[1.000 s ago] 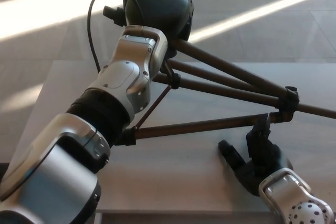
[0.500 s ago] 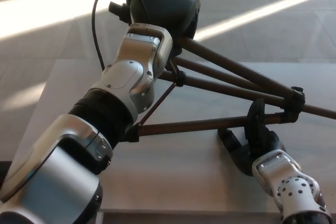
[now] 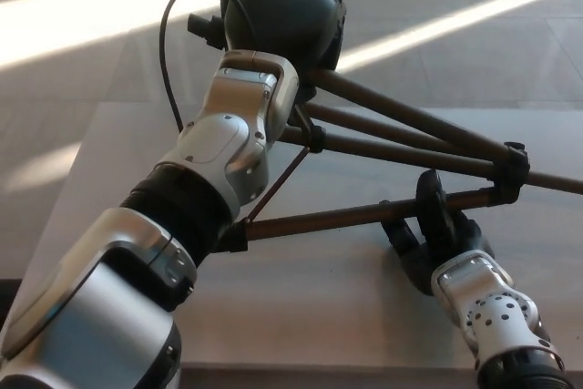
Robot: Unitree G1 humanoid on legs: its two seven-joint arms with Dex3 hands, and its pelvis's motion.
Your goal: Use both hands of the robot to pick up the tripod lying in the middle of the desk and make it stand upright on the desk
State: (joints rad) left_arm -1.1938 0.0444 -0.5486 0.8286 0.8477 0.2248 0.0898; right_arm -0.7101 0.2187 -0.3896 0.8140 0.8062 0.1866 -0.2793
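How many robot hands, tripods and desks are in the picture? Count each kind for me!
Robot hands: 2, the left hand and the right hand
Tripods: 1, the tripod
Desks: 1, the desk
Total: 4

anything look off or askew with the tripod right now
Yes. The tripod is not standing: its legs run nearly level over the desk, tilted. The left hand is at its head; the right hand is at the lowest leg. Nothing looks damaged.
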